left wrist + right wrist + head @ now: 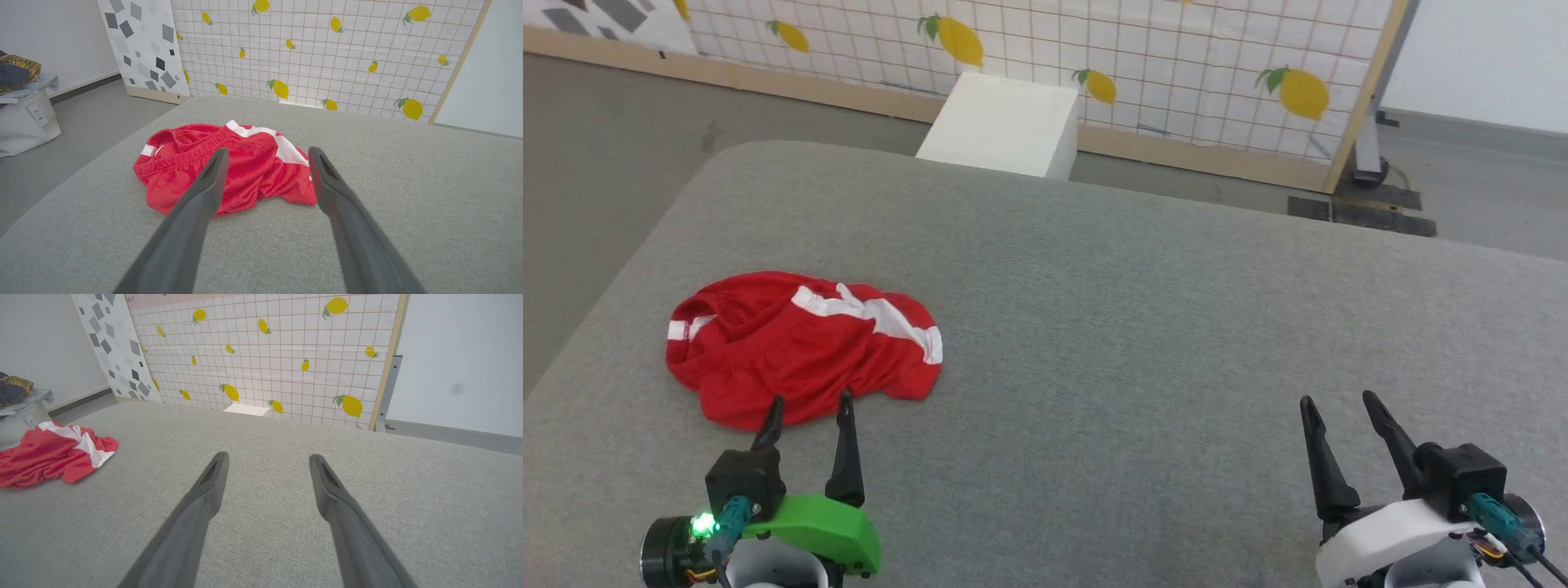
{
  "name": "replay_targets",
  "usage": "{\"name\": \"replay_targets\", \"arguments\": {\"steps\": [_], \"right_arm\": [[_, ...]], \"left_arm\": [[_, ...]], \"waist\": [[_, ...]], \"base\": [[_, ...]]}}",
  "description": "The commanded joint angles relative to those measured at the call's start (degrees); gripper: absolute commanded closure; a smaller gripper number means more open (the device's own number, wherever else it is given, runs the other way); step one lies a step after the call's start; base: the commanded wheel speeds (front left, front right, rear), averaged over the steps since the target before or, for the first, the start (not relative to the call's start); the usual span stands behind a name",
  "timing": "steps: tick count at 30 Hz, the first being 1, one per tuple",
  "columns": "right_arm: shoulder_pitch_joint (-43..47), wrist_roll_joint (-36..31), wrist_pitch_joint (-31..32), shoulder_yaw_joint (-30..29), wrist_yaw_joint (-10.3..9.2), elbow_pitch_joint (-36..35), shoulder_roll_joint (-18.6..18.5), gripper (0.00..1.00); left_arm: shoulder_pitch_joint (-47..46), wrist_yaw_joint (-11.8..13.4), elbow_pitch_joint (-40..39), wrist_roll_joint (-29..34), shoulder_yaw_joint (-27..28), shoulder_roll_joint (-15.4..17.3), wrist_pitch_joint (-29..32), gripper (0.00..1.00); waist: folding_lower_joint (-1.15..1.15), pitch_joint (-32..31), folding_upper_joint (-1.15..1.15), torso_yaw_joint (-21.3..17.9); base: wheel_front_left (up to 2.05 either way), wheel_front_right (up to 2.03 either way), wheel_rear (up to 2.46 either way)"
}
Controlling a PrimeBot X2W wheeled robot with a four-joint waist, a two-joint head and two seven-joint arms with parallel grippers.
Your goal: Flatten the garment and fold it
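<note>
The crumpled red garment (800, 347) lies on the grey surface (1135, 327); the left gripper (811, 398) beside it and the right gripper (1338, 398) both gape wide, empty

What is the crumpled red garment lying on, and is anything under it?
The red shorts lie bunched on the grey fabric-covered surface, which shows around them. Whether anything sits beneath the folds cannot be seen.

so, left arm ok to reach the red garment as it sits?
Probably yes. The left gripper is open, its tips by the near edge of the garment, and nothing lies between them on the grey surface. It's bunched, so which layer it would pinch is unclear.
</note>
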Motion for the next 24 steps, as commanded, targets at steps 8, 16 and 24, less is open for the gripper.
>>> {"name": "replay_targets", "arguments": {"steps": [8,16,24], "right_arm": [[1.1,1.2,-1.6,0.0,-0.05,1.2,0.0,0.0],[1.4,1.7,-2.5,0.1,-0.06,1.9,0.0,0.0],[1.5,2.3,-3.5,0.1,-0.06,2.7,0.0,0.0]], "left_arm": [[1.0,0.4,0.6,-0.5,0.5,-0.2,-1.4,0.0],[1.4,0.5,1.0,-0.9,0.6,-0.2,-2.4,0.0],[1.6,0.6,1.5,-1.3,0.9,-0.2,-3.3,0.0]], "waist": [[0.0,-0.1,0.3,3.4],[0.0,-0.1,0.33,5.7],[0.0,-0.1,0.36,7.6]], "base": [[0.0,0.0,0.0],[0.0,0.0,0.0],[0.0,0.0,0.0]]}}
